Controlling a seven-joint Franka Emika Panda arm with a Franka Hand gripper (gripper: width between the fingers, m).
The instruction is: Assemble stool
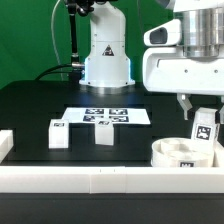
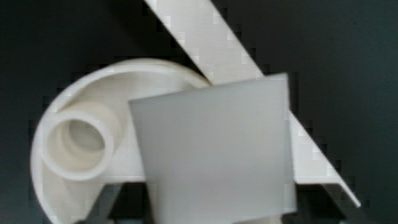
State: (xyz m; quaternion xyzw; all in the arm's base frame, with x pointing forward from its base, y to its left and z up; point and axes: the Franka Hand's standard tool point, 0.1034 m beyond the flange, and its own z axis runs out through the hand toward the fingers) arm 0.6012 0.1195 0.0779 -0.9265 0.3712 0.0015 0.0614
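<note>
Toward the front corner of the table, on the exterior view's right, your claw grips one leg upright over the seat, probably to line it up with a hole. Two spare legs wait apart.

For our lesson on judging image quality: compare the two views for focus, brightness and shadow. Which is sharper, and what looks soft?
Exterior view: evenly lit and sharp, the tags of the marker board stand out on the dark table; wrist view: the gripped leg sits close to the lens, blurred and shaded grey, and the seat behind it is soft.
</note>
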